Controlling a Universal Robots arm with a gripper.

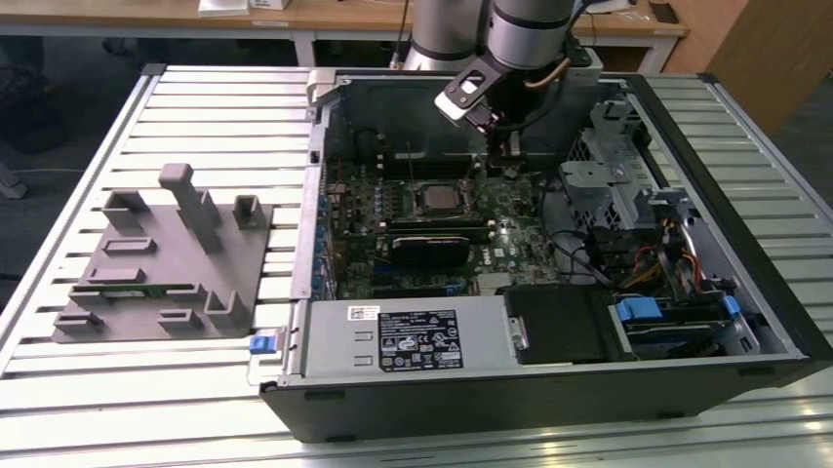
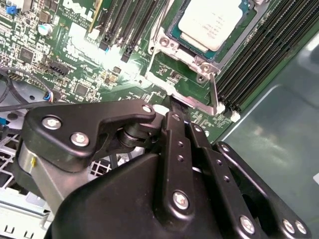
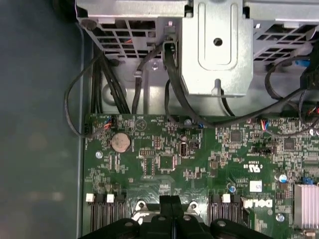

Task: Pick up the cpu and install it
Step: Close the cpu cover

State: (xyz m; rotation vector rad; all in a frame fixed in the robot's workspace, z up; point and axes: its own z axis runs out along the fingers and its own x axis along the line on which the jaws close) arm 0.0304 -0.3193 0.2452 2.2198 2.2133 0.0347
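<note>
On the exterior view's left, the grey tray (image 1: 170,268) lies on the slatted table (image 1: 195,117). Toward the middle sits the open computer case (image 1: 521,400), its motherboard (image 1: 521,234) facing up. The cpu (image 1: 436,200) rests in the socket on that board, silvery top upward, and it also appears in the second wrist view (image 2: 212,22). Just to the exterior view's right of it, the gripper (image 1: 501,161) reaches down to the board. Its jaws are pressed together with nothing between them. In the second wrist view the gripper (image 2: 173,102) ends at the socket frame (image 2: 162,47), beside the thin metal lever (image 2: 214,94). Whether it touches them cannot be told.
</note>
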